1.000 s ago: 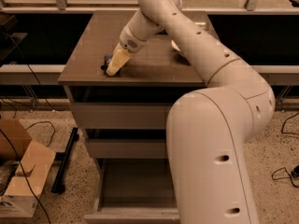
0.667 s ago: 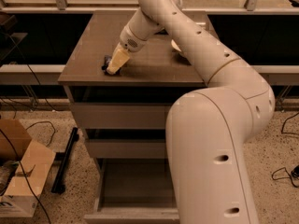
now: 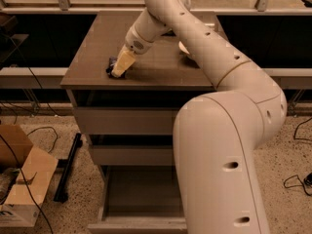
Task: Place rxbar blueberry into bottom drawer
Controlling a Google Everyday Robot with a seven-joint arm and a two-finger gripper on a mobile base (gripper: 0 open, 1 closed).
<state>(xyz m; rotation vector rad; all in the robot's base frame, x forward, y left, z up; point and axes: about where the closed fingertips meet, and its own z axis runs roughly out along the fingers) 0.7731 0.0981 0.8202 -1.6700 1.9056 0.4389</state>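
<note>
My gripper [image 3: 118, 72] reaches down onto the left front part of the cabinet top [image 3: 92, 57]. A small dark rxbar blueberry [image 3: 111, 66] lies flat there, mostly covered by the gripper's pale fingers, with only its left edge showing. The bottom drawer [image 3: 141, 191] stands pulled open below the two shallower drawers, its inside partly hidden by my arm [image 3: 219, 145].
A pale bowl [image 3: 184, 48] peeks out behind the arm at the right of the cabinet top. Cardboard boxes [image 3: 22, 179] and cables lie on the floor at the left. A black bar [image 3: 68, 167] lies beside the cabinet's left foot.
</note>
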